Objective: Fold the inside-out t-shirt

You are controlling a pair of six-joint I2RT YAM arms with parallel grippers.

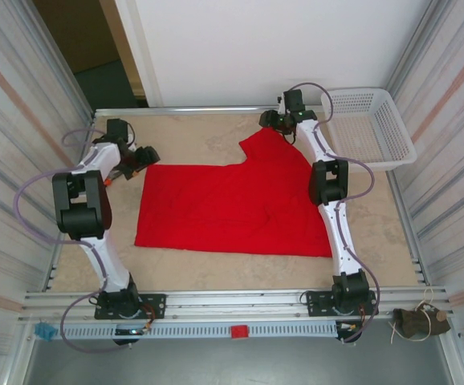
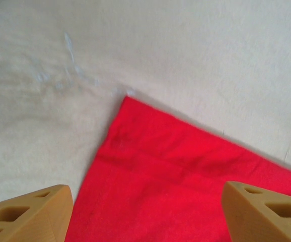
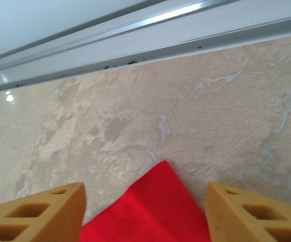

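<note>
Red cloth of the inside-out t-shirt [image 1: 232, 208] is lying flat across the middle of the bench [image 1: 192, 140], one sleeve pointing toward the far edge. Left jaws are hanging wide open over its far-left corner, holding nothing. Right jaws are gaping over the sleeve tip, gripping nothing.

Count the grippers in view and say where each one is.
2. The left gripper is at the t-shirt's far left corner. The right gripper is at its far tip, near the white basket.
</note>
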